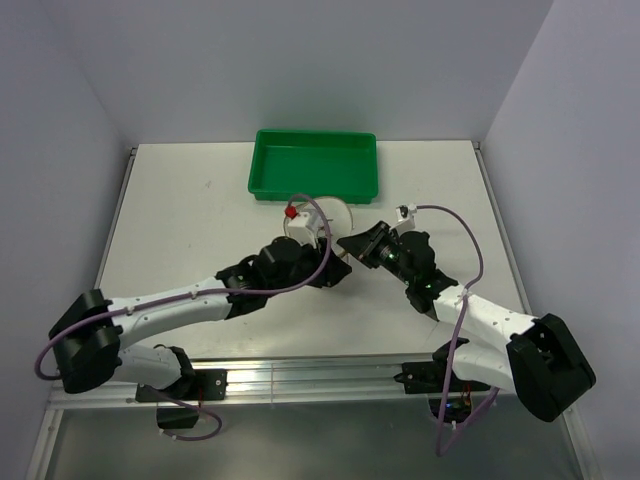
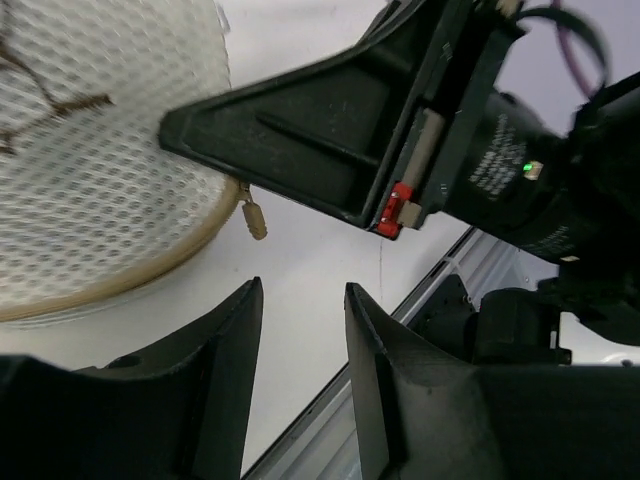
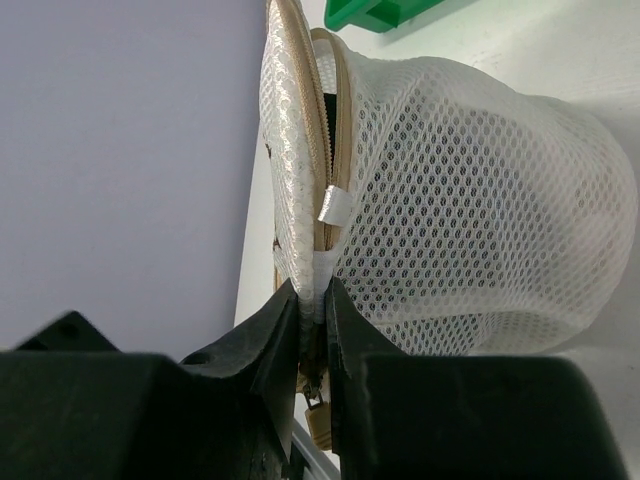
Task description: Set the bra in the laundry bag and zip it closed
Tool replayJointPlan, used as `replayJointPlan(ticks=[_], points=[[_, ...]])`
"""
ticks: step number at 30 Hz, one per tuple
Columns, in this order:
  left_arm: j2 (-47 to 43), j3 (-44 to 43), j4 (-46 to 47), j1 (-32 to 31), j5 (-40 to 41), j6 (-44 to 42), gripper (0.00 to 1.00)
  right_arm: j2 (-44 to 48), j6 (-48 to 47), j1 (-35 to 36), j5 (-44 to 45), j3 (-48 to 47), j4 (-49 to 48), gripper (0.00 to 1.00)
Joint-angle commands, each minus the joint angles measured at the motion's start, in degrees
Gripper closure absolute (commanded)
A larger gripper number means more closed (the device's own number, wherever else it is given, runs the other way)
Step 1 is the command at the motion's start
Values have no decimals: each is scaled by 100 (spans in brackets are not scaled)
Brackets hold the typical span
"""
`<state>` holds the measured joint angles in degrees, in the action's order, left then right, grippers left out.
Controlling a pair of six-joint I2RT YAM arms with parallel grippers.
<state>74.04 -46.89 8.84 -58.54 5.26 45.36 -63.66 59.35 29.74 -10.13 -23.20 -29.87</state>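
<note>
The laundry bag (image 1: 326,212), a white mesh cylinder with a beige zip round its rim, stands upright in front of the green tray. My right gripper (image 3: 315,300) is shut on the bag's rim seam (image 3: 322,262). The beige zip pull (image 3: 319,427) hangs between the fingers below the pinch. Above the pinch the zip gapes a little. My left gripper (image 2: 300,300) stands open over bare table, nothing between its fingers, just in front of the bag's round lid (image 2: 90,150) and the zip pull (image 2: 253,219). The bra is hidden; only a dim dark patch (image 3: 490,245) shows through the mesh.
The green tray (image 1: 262,170) stands at the back of the white table, just behind the bag. Both arms meet at mid-table, my right gripper (image 1: 347,243) just behind my left gripper (image 1: 338,272). The table's metal front rail (image 2: 440,275) runs near the left fingers.
</note>
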Motion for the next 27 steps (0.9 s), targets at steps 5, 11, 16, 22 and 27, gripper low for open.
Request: replayJointPlan(ticks=[5,11,16,22,27], points=[[567,-259,706,-149,423,289,52,257,24,173,433,-9,-72,91],[814,-303,838,-149,547,298,53,205,-20,182,363,17,-124,94],[892,-294,953,-149,739,192,56,196,-20,208,310,53,-177,95],[963,-294,1067,-157,1030,96,62,257,-178,304,398,17,-63,97],[1033,-338,1085,-166,1162,25,80,328,-249,349,416,0,42,97]])
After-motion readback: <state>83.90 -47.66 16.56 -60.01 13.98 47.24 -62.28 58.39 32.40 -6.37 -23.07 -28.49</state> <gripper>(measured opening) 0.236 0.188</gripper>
